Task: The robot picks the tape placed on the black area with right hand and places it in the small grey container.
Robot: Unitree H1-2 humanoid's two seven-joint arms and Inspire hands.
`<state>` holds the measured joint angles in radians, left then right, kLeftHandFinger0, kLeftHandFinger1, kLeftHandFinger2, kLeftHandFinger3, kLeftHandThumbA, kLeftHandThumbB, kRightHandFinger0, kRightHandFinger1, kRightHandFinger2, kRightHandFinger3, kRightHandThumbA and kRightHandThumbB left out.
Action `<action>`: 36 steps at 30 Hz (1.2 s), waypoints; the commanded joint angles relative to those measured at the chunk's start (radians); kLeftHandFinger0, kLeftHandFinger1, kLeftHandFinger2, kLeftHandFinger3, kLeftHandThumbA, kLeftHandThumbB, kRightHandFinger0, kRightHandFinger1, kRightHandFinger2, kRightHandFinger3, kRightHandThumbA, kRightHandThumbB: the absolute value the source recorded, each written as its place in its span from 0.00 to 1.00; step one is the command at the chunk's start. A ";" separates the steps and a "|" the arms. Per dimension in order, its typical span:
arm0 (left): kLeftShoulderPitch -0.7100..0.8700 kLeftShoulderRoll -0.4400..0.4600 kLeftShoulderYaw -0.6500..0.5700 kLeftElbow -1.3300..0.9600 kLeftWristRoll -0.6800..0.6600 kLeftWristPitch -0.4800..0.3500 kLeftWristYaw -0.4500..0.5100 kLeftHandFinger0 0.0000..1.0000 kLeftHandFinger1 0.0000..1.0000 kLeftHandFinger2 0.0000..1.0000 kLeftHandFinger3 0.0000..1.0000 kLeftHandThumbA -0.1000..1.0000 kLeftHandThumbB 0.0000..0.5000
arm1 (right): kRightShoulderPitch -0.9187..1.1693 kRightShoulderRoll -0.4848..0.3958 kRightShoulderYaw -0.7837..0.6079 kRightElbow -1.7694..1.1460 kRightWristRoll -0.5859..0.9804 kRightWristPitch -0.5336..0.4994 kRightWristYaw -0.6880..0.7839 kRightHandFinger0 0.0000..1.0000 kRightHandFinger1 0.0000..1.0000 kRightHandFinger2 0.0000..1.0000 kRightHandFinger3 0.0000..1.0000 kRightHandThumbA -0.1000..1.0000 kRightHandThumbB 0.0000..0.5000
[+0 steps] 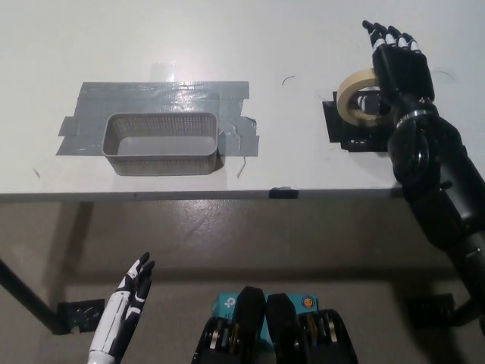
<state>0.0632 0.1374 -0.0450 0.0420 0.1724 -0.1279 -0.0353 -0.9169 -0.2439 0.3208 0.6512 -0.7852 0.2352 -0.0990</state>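
Tape (359, 97) is seen tilted on the black area (339, 129), well right of the grey container (161, 143). Right hand (400, 67) is spread, nothing gripped. Light, stiff ring; rim pinch judged best. Left hand (127, 303) is parked low, unclenched.

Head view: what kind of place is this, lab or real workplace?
Most likely a lab test bench: a bare white table, a small grey container standing on grey tape strips, and a tape roll on a marked black area.
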 commanded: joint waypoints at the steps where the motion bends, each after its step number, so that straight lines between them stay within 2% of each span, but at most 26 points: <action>1: -0.001 0.012 0.005 -0.034 0.000 -0.036 0.006 1.00 1.00 1.00 1.00 1.00 0.34 | -0.085 -0.027 0.020 0.030 -0.035 -0.001 -0.060 1.00 1.00 1.00 1.00 0.80 0.84; 3: 0.000 0.011 0.004 -0.034 0.004 -0.038 0.008 1.00 1.00 1.00 1.00 1.00 0.33 | -0.098 -0.030 0.027 0.056 -0.034 0.001 -0.062 1.00 1.00 1.00 1.00 0.79 0.84; 12: -0.004 0.013 0.004 -0.036 -0.010 -0.029 -0.003 1.00 1.00 1.00 1.00 1.00 0.33 | -0.137 -0.039 0.047 0.135 -0.016 -0.012 -0.051 1.00 1.00 1.00 1.00 0.65 0.82; 19: -0.015 0.021 0.002 -0.030 -0.003 -0.030 -0.006 1.00 1.00 1.00 1.00 1.00 0.31 | -0.149 -0.044 0.066 0.182 -0.003 -0.028 -0.005 1.00 1.00 1.00 1.00 0.62 0.86; 24: -0.019 0.021 -0.001 -0.026 -0.004 -0.038 -0.008 1.00 1.00 1.00 1.00 1.00 0.30 | -0.175 -0.042 0.078 0.247 0.003 -0.062 -0.028 1.00 1.00 1.00 1.00 0.60 0.87; 29: -0.026 0.023 0.000 -0.027 -0.013 -0.037 -0.012 1.00 1.00 1.00 1.00 1.00 0.29 | -0.255 -0.031 0.087 0.399 0.040 -0.115 0.031 1.00 1.00 1.00 1.00 0.51 0.87; 31: -0.024 0.024 -0.004 -0.033 -0.004 -0.029 -0.014 1.00 1.00 1.00 1.00 1.00 0.30 | -0.298 -0.025 0.095 0.504 0.050 -0.163 0.016 1.00 1.00 1.00 1.00 0.42 0.86; 32: -0.023 0.023 -0.005 -0.033 -0.002 -0.033 -0.012 1.00 1.00 1.00 1.00 1.00 0.29 | -0.318 -0.022 0.100 0.554 0.053 -0.188 0.007 0.98 1.00 1.00 1.00 0.33 0.82; 33: -0.025 0.020 -0.007 -0.035 -0.001 -0.032 -0.011 1.00 1.00 1.00 1.00 1.00 0.29 | -0.333 -0.021 0.115 0.589 0.041 -0.191 -0.011 0.74 0.80 0.92 0.98 0.28 0.69; 34: -0.028 0.019 -0.007 -0.034 -0.001 -0.031 -0.010 1.00 1.00 1.00 1.00 1.00 0.29 | -0.339 -0.022 0.119 0.601 0.041 -0.196 -0.016 0.62 0.74 0.89 0.94 0.26 0.68; 35: -0.029 0.018 -0.007 -0.042 -0.005 -0.021 -0.013 1.00 1.00 1.00 1.00 1.00 0.28 | -0.343 -0.021 0.126 0.629 0.037 -0.227 -0.097 0.10 0.23 0.37 0.44 0.01 0.56; 36: -0.030 0.019 -0.006 -0.045 -0.003 -0.020 -0.012 1.00 1.00 1.00 1.00 1.00 0.27 | -0.344 -0.022 0.127 0.642 0.039 -0.252 -0.143 0.01 0.13 0.28 0.34 0.00 0.55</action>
<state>0.0504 0.1426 -0.0471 0.0401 0.1686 -0.1280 -0.0385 -1.1749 -0.2547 0.4345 1.2586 -0.7605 0.0999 -0.1105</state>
